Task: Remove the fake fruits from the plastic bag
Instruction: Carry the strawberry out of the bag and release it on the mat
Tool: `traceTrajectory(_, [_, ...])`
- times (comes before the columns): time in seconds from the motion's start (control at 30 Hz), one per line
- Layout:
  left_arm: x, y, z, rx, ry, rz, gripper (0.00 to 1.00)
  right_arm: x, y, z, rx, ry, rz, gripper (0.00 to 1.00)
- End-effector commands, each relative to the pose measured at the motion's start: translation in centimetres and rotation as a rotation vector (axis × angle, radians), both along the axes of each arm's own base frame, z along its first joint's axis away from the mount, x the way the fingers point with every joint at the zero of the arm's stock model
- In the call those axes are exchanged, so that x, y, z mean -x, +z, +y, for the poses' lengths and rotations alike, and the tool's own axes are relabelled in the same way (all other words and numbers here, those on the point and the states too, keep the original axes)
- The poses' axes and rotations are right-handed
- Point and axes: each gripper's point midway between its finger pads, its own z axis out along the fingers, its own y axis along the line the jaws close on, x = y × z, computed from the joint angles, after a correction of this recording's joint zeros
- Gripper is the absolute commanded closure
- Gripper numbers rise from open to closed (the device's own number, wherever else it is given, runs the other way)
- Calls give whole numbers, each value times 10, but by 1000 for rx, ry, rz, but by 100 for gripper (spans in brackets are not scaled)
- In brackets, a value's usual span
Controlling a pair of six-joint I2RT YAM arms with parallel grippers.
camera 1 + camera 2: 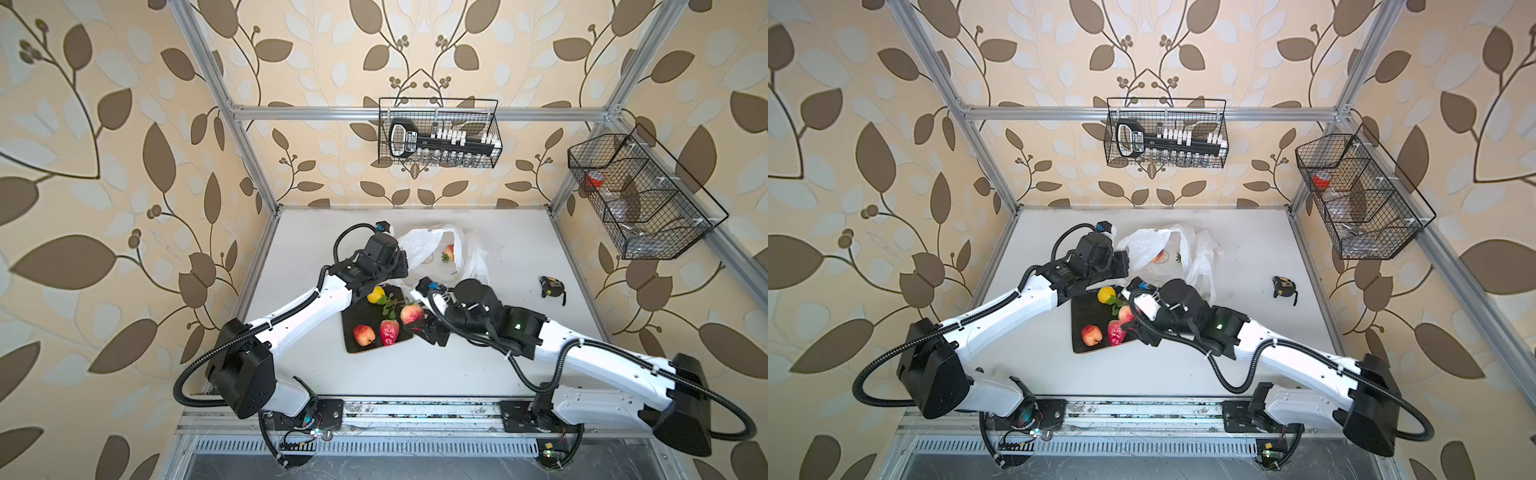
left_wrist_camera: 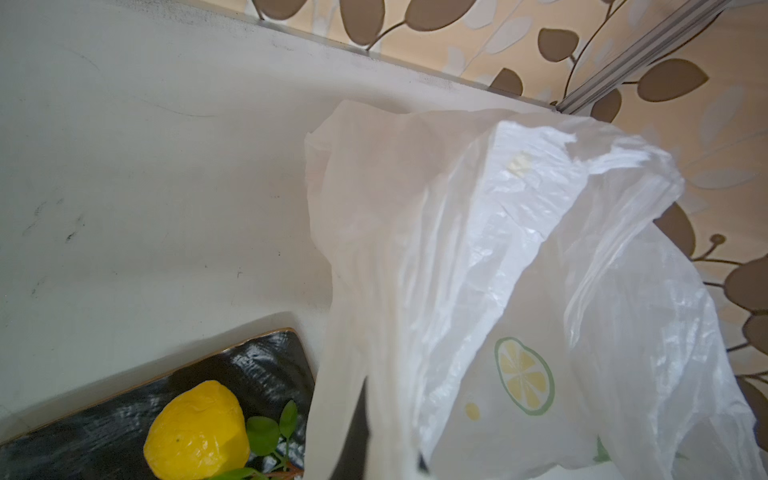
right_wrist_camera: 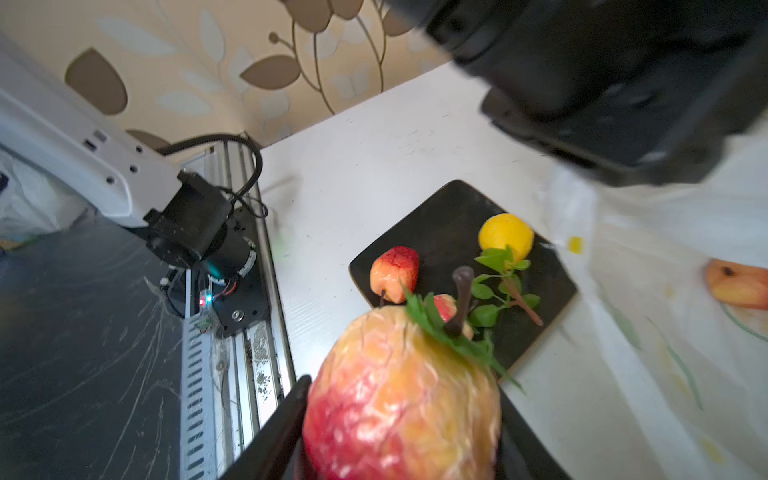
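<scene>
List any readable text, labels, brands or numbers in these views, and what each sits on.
No text reads cleanly.
Label on the black tool holder in the wire basket: white lettering, too blurred to read.
Face of the tape measure: too small to read.
On the plastic bag: citrus-slice prints only, no words.

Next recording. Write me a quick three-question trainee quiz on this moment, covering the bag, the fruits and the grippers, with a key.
1. True or false: the plastic bag is empty.
2. The right gripper holds: A nothing; B a red-yellow fruit; C the plastic bag.
3. Fill in: the left gripper is shut on the ____.

Key
1. False: an orange-red fruit shows inside it.
2. B
3. plastic bag
</scene>
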Motion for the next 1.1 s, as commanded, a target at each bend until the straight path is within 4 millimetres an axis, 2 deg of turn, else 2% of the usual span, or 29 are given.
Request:
traceTrajectory(0.0, [-8,32,2,50,8,-63,100,-9,-17,29,37,20,-52,64])
traceTrajectory(0.13, [-7,36,6,27,-11,-76,100,-29,-42,54,34,-31,-32,64])
traceTrajectory(0.3, [-6,43,11,-11,-34,-102,100,-54,-63,78,41,-85,-18,63])
traceTrajectory(0.5, [-7,50,12,-35,-51,-126,100,-89,-94,84,86,-185,7,63])
traceTrajectory(0.67, [-8,51,11,-48,-64,-131,100,-108,-115,89,127,-214,14,59])
traceTrajectory(0.77, [-9,50,10,-50,-67,-126,100,-109,-128,93,153,-200,24,53])
traceTrajectory(0.9, [-10,49,9,-51,-72,-125,100,-110,-141,89,180,-208,29,39])
traceTrajectory(0.97, [-9,50,9,-51,-72,-127,100,-111,-140,87,179,-215,23,32])
traceTrajectory(1.07, [-9,48,8,-49,-76,-123,100,-111,-124,87,153,-205,6,24])
